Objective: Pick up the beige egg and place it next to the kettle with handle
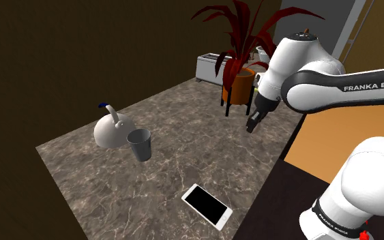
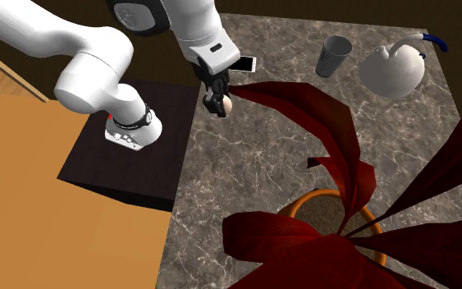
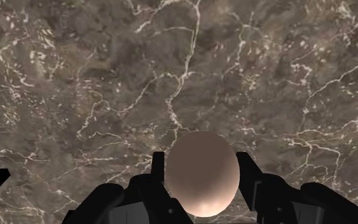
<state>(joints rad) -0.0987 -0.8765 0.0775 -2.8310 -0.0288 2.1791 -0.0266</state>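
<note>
Marble worktop point(image 1: 183, 129); end effector point(image 3: 201, 167) above it, grasping beige egg point(image 3: 201, 181); kettle point(image 1: 112, 129) well apart, toward shoulder view's left.

shoulder view crosses the counter point(image 1: 197, 136), second looks steeply down (both share the kettle point(image 1: 110, 131)), wrist close above

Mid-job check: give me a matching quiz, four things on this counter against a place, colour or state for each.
Things:
1. egg
2. kettle
3. cup
4. phone

Descriptions:
a. lying flat near the edge of the counter
b. white, with a blue-tipped handle
c. clasped in the hand
d. grey, beside the kettle

Pairs: 1-c, 2-b, 3-d, 4-a
</note>
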